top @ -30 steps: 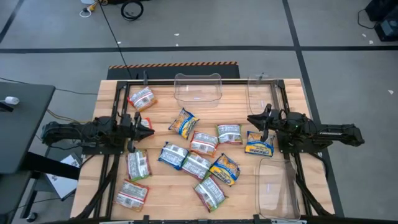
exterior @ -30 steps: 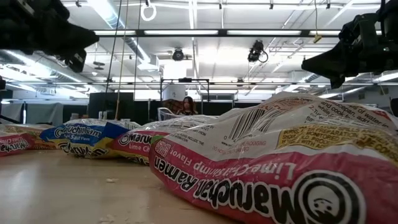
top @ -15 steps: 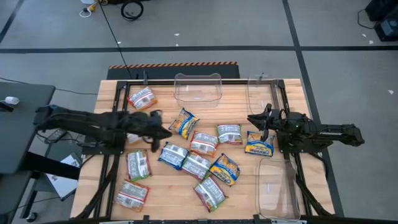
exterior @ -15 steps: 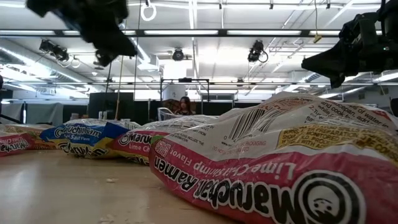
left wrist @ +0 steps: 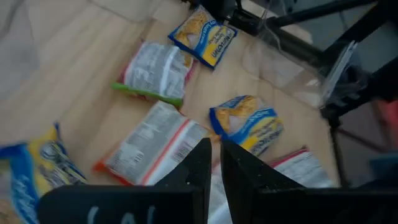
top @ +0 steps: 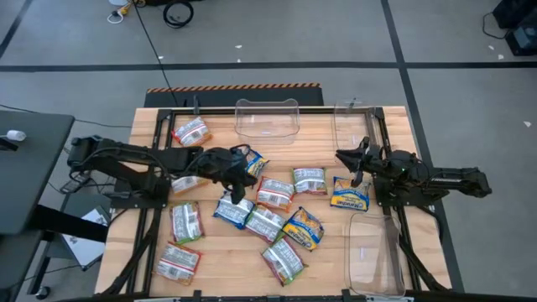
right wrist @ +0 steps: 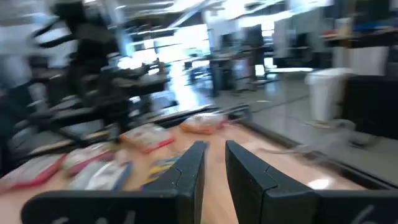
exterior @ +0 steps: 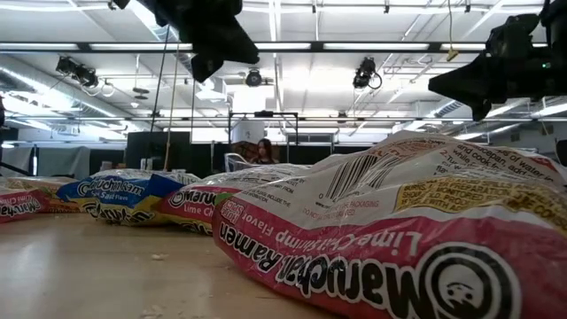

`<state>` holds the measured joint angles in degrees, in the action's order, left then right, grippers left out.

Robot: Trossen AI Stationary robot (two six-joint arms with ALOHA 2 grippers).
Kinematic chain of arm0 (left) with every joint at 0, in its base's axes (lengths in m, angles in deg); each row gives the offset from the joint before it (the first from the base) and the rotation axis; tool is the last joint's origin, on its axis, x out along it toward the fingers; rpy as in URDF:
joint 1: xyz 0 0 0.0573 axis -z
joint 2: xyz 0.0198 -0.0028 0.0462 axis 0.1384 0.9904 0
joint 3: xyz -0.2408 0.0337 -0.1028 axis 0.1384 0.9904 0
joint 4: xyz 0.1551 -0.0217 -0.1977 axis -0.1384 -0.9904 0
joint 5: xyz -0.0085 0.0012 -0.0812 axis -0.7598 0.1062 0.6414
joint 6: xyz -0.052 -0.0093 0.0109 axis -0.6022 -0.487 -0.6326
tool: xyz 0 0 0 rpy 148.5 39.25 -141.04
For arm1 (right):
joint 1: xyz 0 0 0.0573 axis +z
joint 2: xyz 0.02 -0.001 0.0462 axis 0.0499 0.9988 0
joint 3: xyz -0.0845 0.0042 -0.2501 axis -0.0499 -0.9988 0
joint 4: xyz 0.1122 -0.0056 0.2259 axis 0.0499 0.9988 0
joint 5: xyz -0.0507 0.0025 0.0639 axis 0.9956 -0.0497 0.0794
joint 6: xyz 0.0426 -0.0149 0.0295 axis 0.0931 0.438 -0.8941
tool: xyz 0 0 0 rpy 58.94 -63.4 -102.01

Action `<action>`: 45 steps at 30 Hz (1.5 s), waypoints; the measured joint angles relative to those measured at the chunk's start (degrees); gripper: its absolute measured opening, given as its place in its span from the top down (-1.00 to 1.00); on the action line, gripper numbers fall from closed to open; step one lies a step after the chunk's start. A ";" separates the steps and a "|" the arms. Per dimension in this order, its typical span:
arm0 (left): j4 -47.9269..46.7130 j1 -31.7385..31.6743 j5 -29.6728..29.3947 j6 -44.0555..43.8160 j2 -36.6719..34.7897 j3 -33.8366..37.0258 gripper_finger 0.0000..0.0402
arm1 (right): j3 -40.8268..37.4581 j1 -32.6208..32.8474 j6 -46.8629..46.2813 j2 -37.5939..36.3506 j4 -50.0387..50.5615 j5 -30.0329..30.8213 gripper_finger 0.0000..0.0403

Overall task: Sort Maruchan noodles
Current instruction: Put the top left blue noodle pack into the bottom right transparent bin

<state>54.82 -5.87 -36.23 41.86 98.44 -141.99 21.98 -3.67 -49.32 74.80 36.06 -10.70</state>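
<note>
The Maruchan noodles (top: pixel 270 208) lie scattered flat across the middle of the bench (top: pixel 210 252), with four packets nearer its left edge and one blue-and-yellow packet (top: pixel 350 193) toward its right edge. The left gripper (top: pixel 244 178) reaches over the middle of the bench, above the packets; its fingers (left wrist: pixel 199 163) stand nearly together with only a thin gap, holding nothing. The right gripper (top: pixel 346 158) hangs near the right edge, its jaws likewise almost pressed together and apparently empty. Clear bins (top: pixel 267 117) sit along the far and right edges.
</note>
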 joint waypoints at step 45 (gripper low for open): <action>-29.17 -4.70 7.07 0.40 -23.51 -0.83 0.80 | 69.33 7.90 -65.77 106.53 4.84 4.28 -0.17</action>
<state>25.65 -10.57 -29.16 42.25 74.93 -142.82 91.30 4.24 -115.08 181.33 40.90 -6.43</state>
